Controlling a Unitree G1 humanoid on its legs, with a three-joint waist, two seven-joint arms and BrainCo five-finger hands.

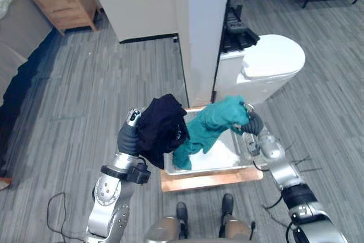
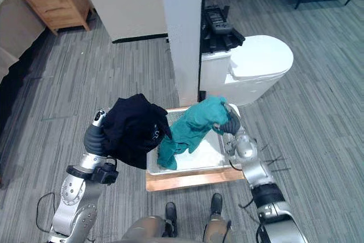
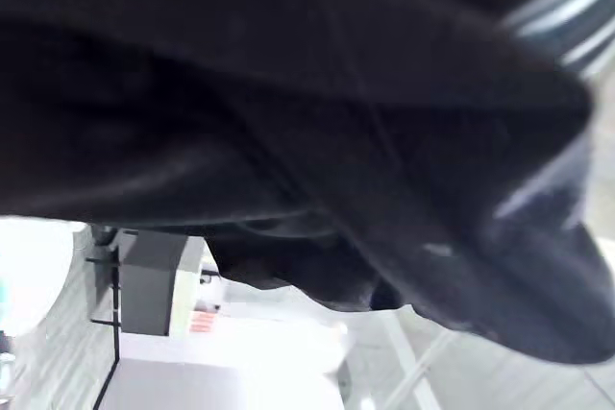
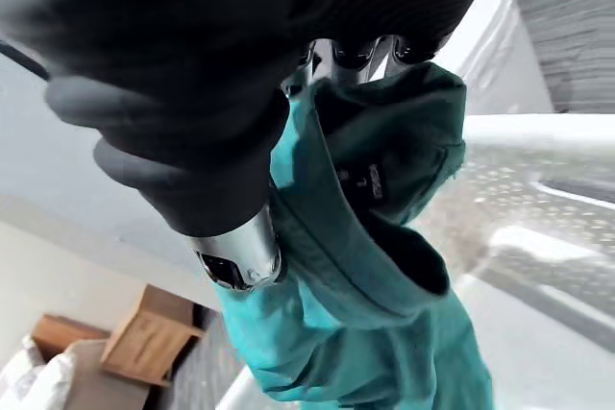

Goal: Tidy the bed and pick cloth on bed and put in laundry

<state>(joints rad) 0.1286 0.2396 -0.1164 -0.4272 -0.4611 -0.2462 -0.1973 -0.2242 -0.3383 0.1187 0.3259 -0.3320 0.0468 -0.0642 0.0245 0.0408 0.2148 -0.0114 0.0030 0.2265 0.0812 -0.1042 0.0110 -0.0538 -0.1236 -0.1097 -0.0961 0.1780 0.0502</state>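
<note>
Releasing teal cloth (image 1: 213, 123) from opening right hand (image 1: 253, 123) over basket (image 1: 216, 169); carrying black cloth (image 1: 162, 126) over left hand (image 1: 129, 135), grip hidden, impossible to tell

Matt black cloth (image 1: 162, 130), soft teal cloth (image 1: 215, 122), perforated metal basket (image 1: 207, 168)

The 2 arms are silver-grey, built of smooth rounded shells. The left arm (image 1: 111, 197) has a black collar and block near the wrist. The right arm (image 1: 282, 169) has a black band around the forearm. The left hand (image 1: 128, 138) and right hand (image 1: 254, 123) each wear a dark ribbed cover. Silver fingers (image 4: 332, 69) emerge from the right cover.
</note>
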